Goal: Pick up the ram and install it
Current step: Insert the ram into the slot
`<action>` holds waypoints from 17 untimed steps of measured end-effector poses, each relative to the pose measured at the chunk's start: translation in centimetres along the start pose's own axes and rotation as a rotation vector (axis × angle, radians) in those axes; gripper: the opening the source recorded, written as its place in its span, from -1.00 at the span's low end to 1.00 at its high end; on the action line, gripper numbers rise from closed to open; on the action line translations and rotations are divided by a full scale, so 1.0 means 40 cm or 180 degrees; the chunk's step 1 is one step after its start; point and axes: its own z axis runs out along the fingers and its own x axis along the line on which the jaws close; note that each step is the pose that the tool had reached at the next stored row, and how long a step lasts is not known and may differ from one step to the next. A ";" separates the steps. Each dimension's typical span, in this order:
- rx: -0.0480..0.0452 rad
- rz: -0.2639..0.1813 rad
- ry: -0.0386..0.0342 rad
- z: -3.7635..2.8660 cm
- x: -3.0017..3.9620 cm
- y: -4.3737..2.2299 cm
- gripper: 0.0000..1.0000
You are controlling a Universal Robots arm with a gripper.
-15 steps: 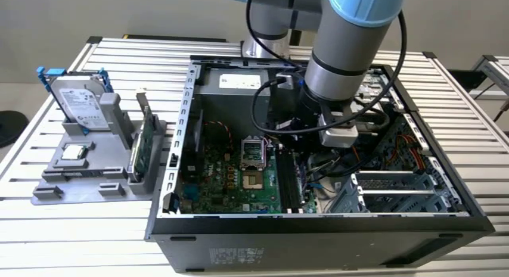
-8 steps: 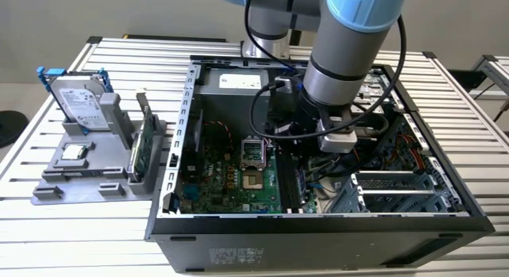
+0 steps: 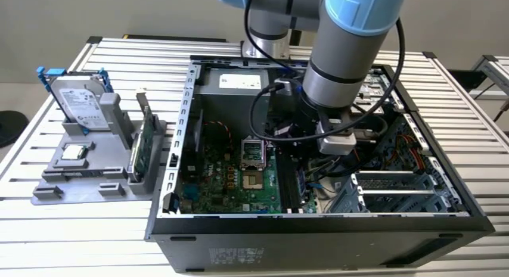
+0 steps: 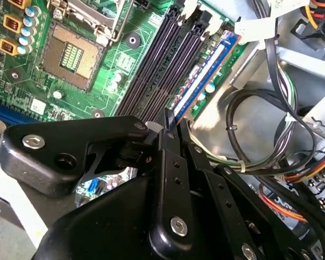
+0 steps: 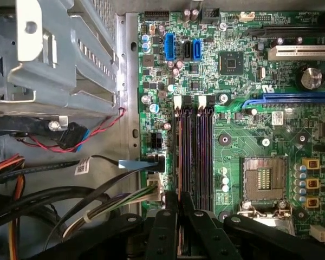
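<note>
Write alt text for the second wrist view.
The black hand hangs over the motherboard, its tips pinched on the ram, a thin blue-edged stick held beside the outermost of the dark slots. An empty CPU socket and loose cables flank them.

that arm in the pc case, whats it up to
The arm's gripper is down inside the open case, over the motherboard's black memory slots. It is shut on the ram, a thin stick held edge-on, which lies along the slot nearest the board's edge in the second wrist view. It is not seated in the slot. A hard drive and green card stand in a holder outside.
</note>
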 end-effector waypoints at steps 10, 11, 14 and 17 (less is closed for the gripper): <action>-0.0001 0.0000 0.0001 0.023 0.000 0.005 -1.00; -0.0001 0.0000 0.0001 0.026 0.000 0.005 -1.00; -0.0003 0.0000 0.0000 0.027 0.000 0.005 -1.00; -0.0002 0.0000 0.0000 0.028 0.000 0.006 -1.00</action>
